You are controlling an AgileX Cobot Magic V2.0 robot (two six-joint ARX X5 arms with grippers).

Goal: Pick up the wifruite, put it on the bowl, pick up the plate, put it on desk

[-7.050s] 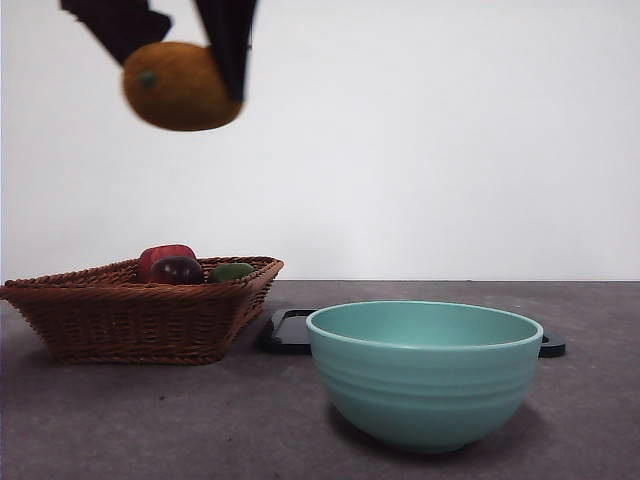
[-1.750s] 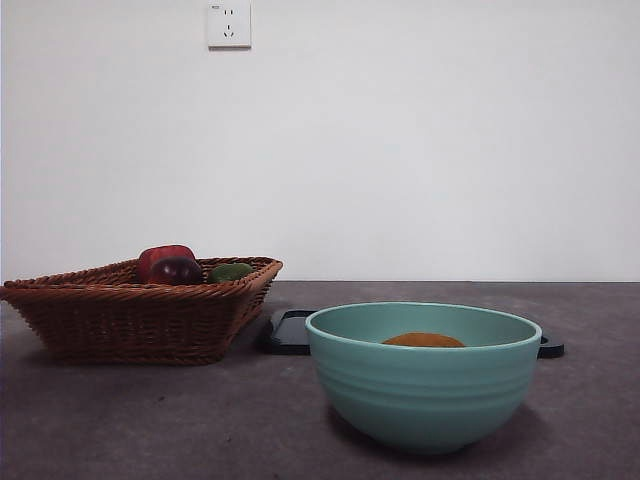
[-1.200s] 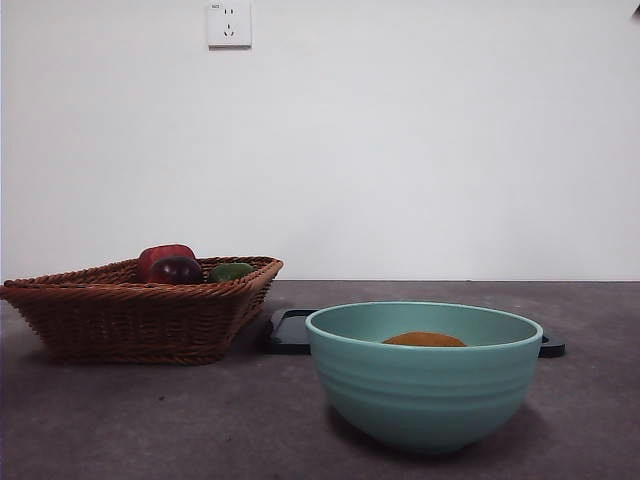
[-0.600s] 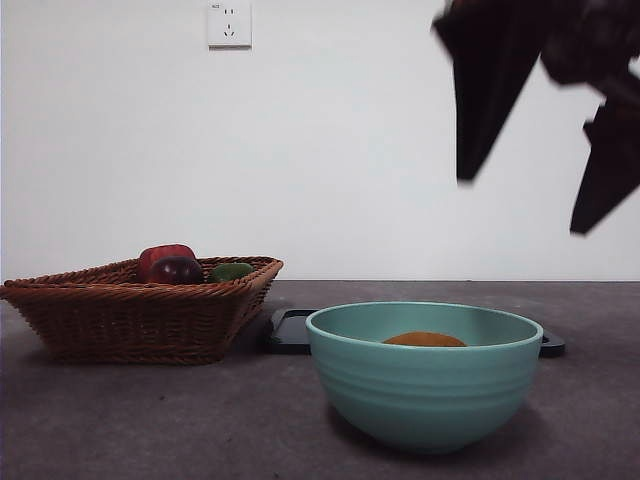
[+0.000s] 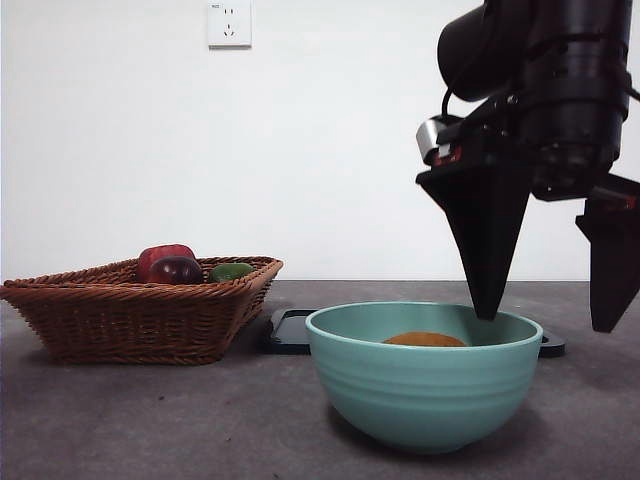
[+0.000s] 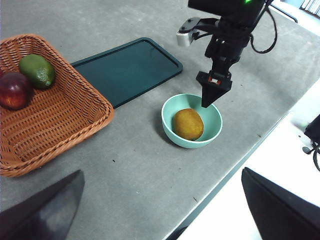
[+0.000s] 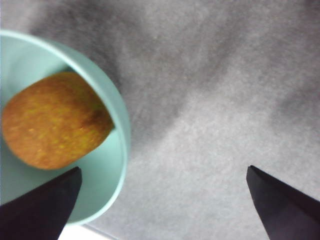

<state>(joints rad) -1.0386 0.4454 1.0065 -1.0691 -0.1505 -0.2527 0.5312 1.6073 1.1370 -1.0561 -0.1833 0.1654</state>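
Observation:
The brown-orange wifruite (image 5: 424,340) lies inside the mint-green bowl (image 5: 425,390) on the dark grey desk (image 5: 150,420). It also shows in the left wrist view (image 6: 187,124) and the right wrist view (image 7: 55,120). My right gripper (image 5: 547,320) is open and empty, low over the bowl's right rim (image 7: 122,125). One jaw is above the bowl's inside and the other is outside it. A flat dark plate (image 6: 125,70) lies behind the bowl. My left gripper (image 6: 162,172) is open and empty, high above the desk.
A brown wicker basket (image 5: 130,310) stands to the left with a red fruit (image 5: 160,257), a dark purple fruit (image 5: 178,270) and a green fruit (image 5: 232,271). The desk's front edge (image 6: 240,165) runs close to the bowl. A socket (image 5: 229,22) is on the wall.
The wifruite, once held high at the left, now lies in the bowl. My right gripper came in from the top right and dropped to the bowl's right rim, jaws open.

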